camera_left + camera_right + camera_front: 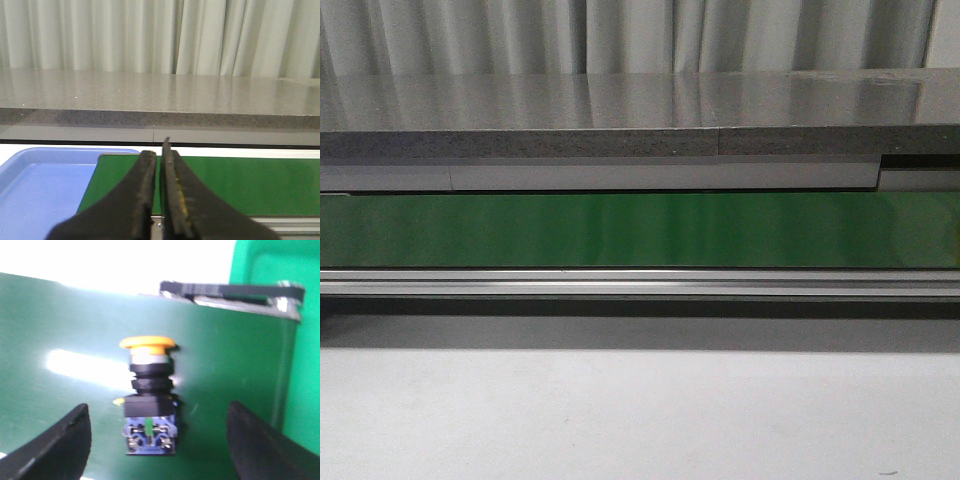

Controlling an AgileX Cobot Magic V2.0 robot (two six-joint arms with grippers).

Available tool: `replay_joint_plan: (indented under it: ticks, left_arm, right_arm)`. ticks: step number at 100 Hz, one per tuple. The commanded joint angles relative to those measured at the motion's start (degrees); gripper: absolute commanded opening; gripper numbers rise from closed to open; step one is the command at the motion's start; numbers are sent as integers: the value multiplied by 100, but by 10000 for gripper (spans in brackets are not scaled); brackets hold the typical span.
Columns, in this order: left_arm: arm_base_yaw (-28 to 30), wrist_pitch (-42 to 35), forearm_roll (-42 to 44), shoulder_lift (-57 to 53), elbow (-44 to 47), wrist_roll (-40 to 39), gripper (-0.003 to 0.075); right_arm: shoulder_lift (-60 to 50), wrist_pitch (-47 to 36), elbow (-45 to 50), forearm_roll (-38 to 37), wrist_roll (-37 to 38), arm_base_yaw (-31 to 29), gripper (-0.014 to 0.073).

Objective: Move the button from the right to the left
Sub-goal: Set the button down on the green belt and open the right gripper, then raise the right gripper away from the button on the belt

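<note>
The button lies on its side on the green belt in the right wrist view: yellow-orange cap, black body, blue base with a green mark. My right gripper is open, its two black fingers wide apart on either side of the button's base, not touching it. My left gripper is shut and empty above the near edge of the green belt. The front view shows neither gripper nor the button.
A blue tray sits at the left end of the belt. A green bin and a metal bracket stand at the belt's end by the button. A grey stone shelf runs behind the belt.
</note>
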Motion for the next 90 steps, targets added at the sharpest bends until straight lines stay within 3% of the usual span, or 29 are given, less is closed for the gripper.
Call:
replay_joint_plan:
  ticks: [1, 26, 61, 90]
  left_arm:
    - [-42, -462, -50, -207, 234, -58, 5]
    - [-42, -462, -50, -207, 234, -58, 5]
    - [-42, -462, -50, -207, 234, -58, 5]
    - [-42, -462, -50, -207, 234, -58, 5]
  right_arm:
    - [-497, -239, -126, 193, -64, 191, 531]
    - [-1512, -958, 315, 193, -64, 800, 531]
    - [-3372, -2331, 1915, 193, -64, 1445, 531]
    - [-5136, -2486, 3211, 396, -64, 1552, 531]
